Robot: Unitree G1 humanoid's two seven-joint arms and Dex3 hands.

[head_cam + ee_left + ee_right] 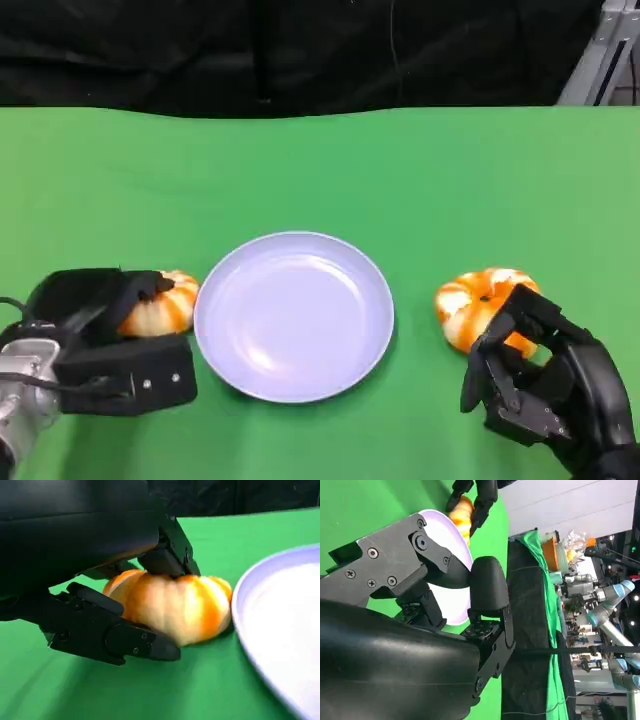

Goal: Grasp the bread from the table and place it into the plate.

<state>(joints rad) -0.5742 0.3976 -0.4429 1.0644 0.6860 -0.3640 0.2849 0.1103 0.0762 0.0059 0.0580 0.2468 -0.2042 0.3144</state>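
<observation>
Two orange-and-white bread rolls lie on the green table, one on each side of a lavender plate [293,315]. My left hand [100,330] grips the left bread [163,305]. In the left wrist view one finger [167,555] presses on top of this bread [175,605] and another [115,637] lies along its near side, with the plate [285,630] just beyond. The right bread [480,300] sits at the fingertips of my right hand [540,385], whose fingers are curled and hold nothing. In the right wrist view, my right hand [445,580] has the plate [457,607] and the left bread [464,515] beyond it.
The green table [320,170] ends at a black backdrop at the far edge. A metal frame [600,60] stands at the far right corner. In the right wrist view, other robot arms [605,615] and clutter stand beyond the table.
</observation>
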